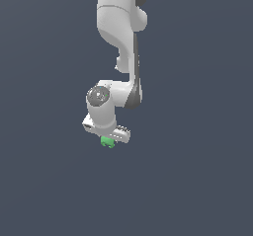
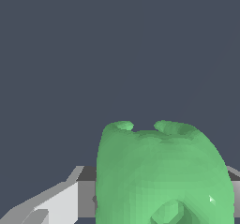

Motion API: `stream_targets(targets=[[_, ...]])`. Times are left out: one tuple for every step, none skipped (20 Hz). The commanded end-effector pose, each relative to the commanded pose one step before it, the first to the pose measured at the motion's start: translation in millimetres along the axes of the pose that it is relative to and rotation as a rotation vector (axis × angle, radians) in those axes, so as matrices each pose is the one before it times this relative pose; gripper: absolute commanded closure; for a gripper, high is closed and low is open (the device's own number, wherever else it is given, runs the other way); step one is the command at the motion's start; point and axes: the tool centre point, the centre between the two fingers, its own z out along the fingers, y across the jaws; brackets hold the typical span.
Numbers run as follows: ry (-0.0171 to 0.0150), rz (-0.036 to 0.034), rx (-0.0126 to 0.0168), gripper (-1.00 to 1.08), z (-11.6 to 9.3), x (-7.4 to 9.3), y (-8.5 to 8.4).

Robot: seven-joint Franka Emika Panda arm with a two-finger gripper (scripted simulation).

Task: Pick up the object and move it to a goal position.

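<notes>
Filling most of the wrist view's near field: the object (image 2: 161,176), a bright green lumpy blob with two small nubs on one edge and a rounded hollow on the nearest face. Pale grey finger (image 2: 51,202) beside it on one flank, and a sliver of grey showing at the opposite flank; the blob sits between them, hard against the finger bodies.

Gripper (image 1: 108,140), white, pointing downward in the exterior view, jaws drawn close about the green blob, of which only a small part shows beneath the hand. Contact at the pads themselves is hidden.

Wrist joint (image 1: 99,97), grey-capped, directly above the hand.

Arm (image 1: 121,27), white with dark seams, rising from the wrist to the top edge of the exterior view.

Backdrop (image 1: 197,131): uniform dark blue-grey, no visible edges; whether the blob rests on it or hangs clear cannot be told.
</notes>
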Motion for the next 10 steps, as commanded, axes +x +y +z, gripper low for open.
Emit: stream_targets(targets=[[0.00083, -0.00184, 0.00065, 1.08, -7.07, -7.48, -16.86], [0.0, 0.0, 0.0, 1.08, -3.35, -3.76, -7.91], [0.0, 0.0, 0.0, 1.08, -3.64, -4.07, -8.6], [0.0, 0.0, 0.0, 1.08, -3.93, -4.37, -9.27], [0.0, 0.0, 0.0, 1.08, -4.21, -4.65, -9.93], [0.0, 0.0, 0.0, 1.08, -4.49, -4.93, -10.58], [0.0, 0.0, 0.0, 1.08, -4.7, -5.12, -11.08], [0.0, 0.0, 0.0, 1.08, -4.73, -5.1, -11.14], [0.0, 0.0, 0.0, 1.08, -4.71, -5.05, -11.09], [0.0, 0.0, 0.0, 1.08, -4.65, -4.95, -10.94]])
